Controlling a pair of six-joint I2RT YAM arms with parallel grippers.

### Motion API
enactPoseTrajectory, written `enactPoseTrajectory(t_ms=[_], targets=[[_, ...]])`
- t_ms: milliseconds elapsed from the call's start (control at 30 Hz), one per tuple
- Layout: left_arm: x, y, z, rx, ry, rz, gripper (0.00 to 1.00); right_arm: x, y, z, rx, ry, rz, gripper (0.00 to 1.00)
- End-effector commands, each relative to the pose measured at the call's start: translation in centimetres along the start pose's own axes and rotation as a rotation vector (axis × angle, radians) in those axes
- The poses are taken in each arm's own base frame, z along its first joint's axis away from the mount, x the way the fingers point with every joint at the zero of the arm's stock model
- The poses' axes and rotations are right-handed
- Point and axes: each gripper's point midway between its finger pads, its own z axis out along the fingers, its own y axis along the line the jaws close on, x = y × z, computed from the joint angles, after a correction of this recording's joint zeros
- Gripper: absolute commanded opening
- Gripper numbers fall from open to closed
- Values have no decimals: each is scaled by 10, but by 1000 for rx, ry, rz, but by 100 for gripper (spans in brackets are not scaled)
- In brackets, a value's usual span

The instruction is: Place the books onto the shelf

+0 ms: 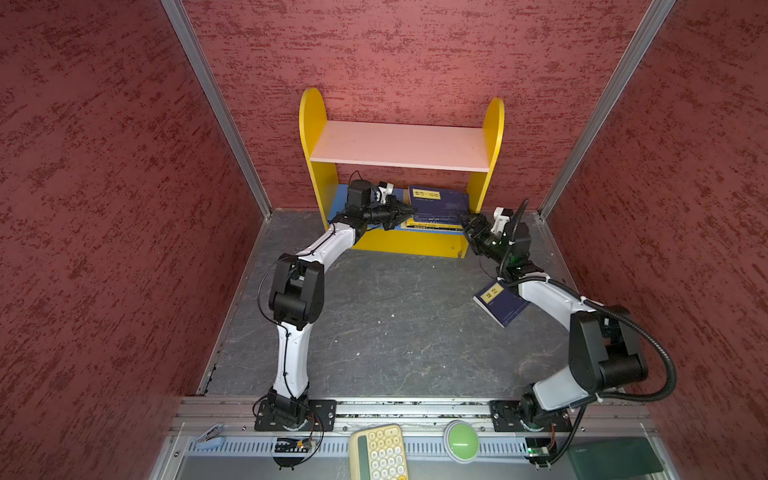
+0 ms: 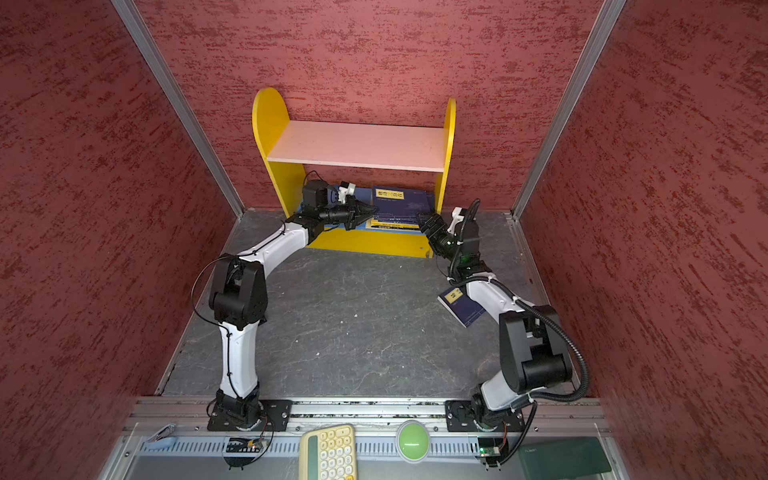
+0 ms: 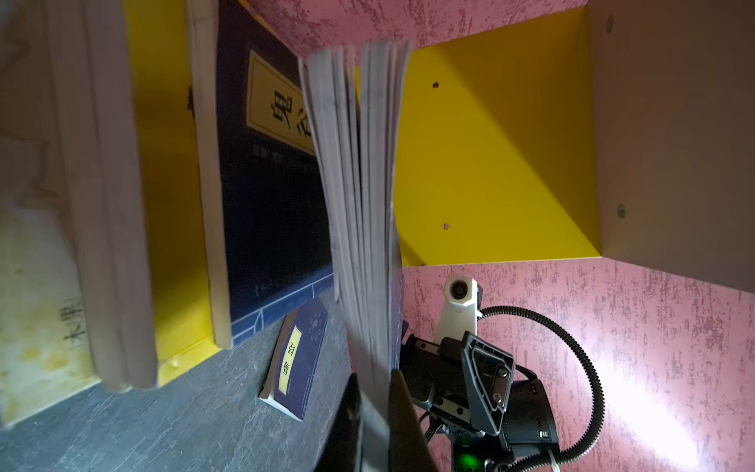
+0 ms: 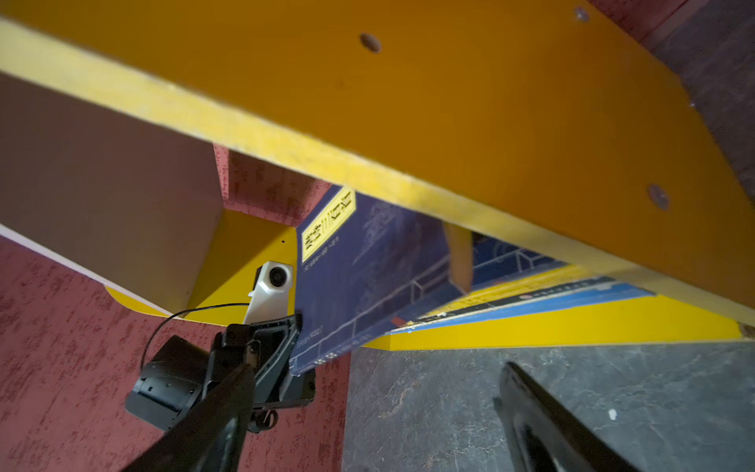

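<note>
blue shelf board [image 1: 338,203] below, navy book [image 1: 438,199] sits pinched in left gripper [image 1: 408,211] (tilted).

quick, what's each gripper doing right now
left gripper: shut on navy book
right gripper: open, holding nothing

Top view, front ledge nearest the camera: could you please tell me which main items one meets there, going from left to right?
pale yellow keypad → green round button → dark green slab
</note>
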Motion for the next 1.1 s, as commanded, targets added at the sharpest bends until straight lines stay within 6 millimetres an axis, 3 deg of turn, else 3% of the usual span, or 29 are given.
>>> enactPoseTrajectory(t_ms=[0, 233, 400, 633, 667, 767, 867, 967, 1000, 1067], targets=[[9, -37, -15, 82, 32, 90, 0, -3, 28, -2, -130, 12, 12, 91], [25, -43, -24, 114, 71, 97, 0, 1, 30, 7, -199, 41, 74, 70], [28, -44, -29, 123, 87, 102, 0, 0, 29, 8, -189, 39, 73, 63], [22, -37, -30, 127, 102, 70, 1, -2, 28, 9, -189, 26, 89, 27], [21, -37, -30, 132, 99, 72, 3, -2, 28, 9, -190, 24, 93, 26], [14, -42, -30, 137, 77, 88, 7, -5, 27, 12, -194, 13, 109, 8], [7, -45, -29, 137, 46, 98, 11, -9, 28, 16, -202, 7, 126, 5], [-2, -42, -30, 119, -16, 85, 24, -13, 30, 21, -228, -6, 154, 4], [-7, -38, -31, 107, -42, 70, 34, -15, 30, 22, -238, -11, 170, 3], [-14, -33, -33, 98, -97, 51, 39, -18, 31, 24, -264, -26, 194, 3]])
